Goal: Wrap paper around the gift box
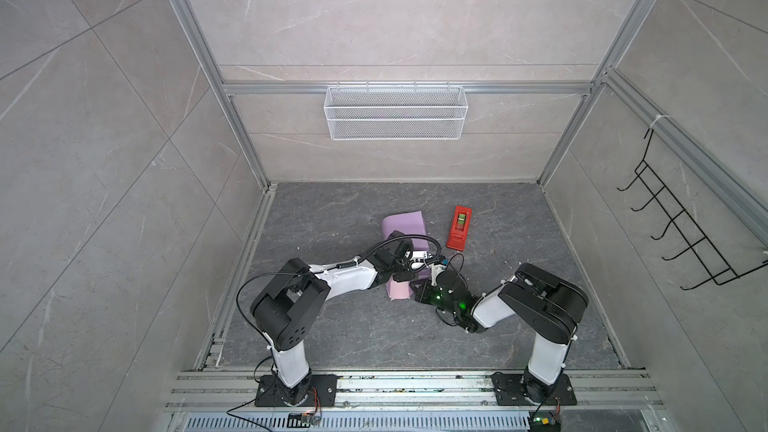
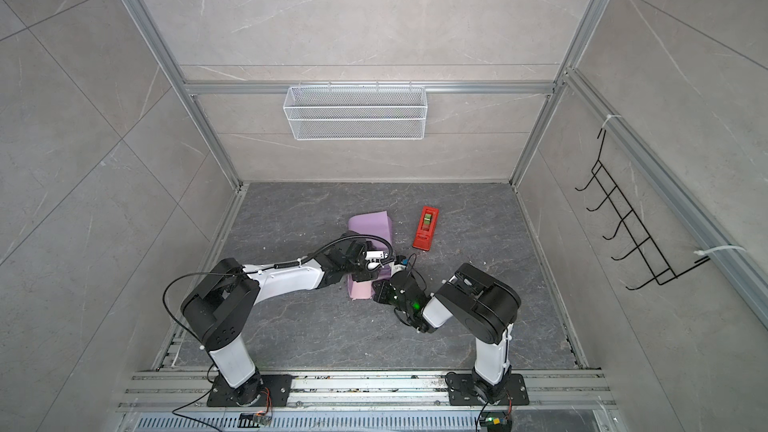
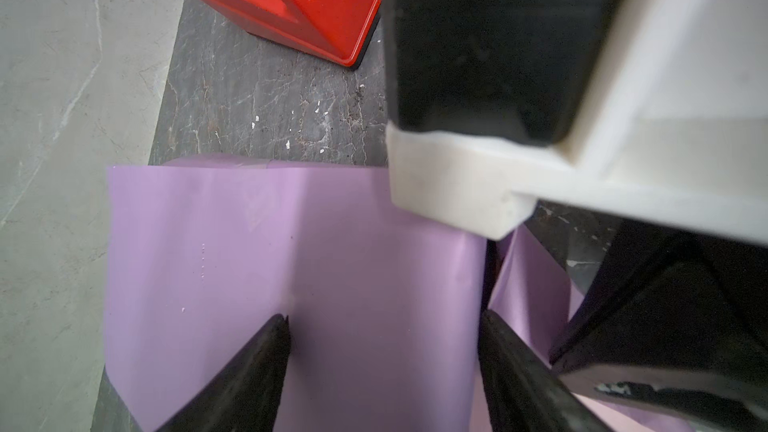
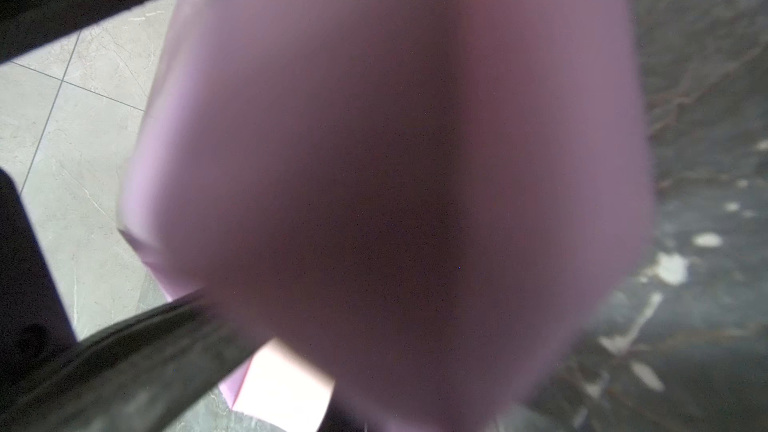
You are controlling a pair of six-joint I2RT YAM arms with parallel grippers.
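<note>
Satin paper [image 3: 249,243], glossy plastic
The paper is smooth with a soft sheen; the tape dispenser [image 3: 316,6] is shiny red plastic; the bench [image 3: 257,93] looks matt, stone-veined.

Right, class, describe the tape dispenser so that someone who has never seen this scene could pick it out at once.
In both top views, start at the white mesh basket on the back wall, then drop to the dark stone tabletop below. Just right of the lilac paper lies the tape dispenser. It is the only red thing there: narrow, wedge-ended, with a green roll inside.
</note>
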